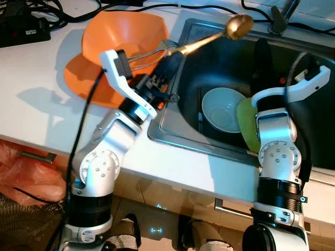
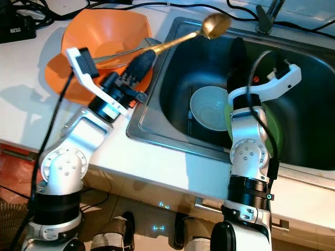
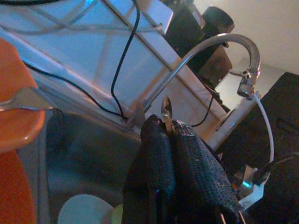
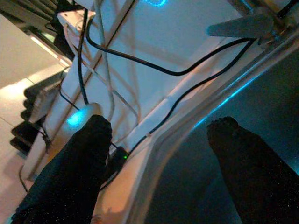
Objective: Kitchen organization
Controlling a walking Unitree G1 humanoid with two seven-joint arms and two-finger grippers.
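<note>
My left gripper (image 1: 171,58) is shut on the handle of a golden spoon (image 1: 239,26), which it holds up over the left rim of the steel sink (image 1: 209,142). In the left wrist view the fingers (image 3: 161,154) pinch the spoon handle (image 3: 166,109). Behind that gripper an orange bowl (image 1: 125,31) with a fork (image 1: 152,50) in it rests on an orange plate (image 1: 78,78). A white bowl (image 1: 225,107) and a green plate (image 1: 247,125) lie in the sink. My right gripper (image 4: 159,126) hangs open and empty over the sink basin.
A faucet (image 1: 280,18) stands at the sink's back rim, with black cables (image 1: 52,10) and a black box (image 1: 21,26) on the white counter behind. An orange plastic bag (image 1: 26,178) lies below the counter on the left.
</note>
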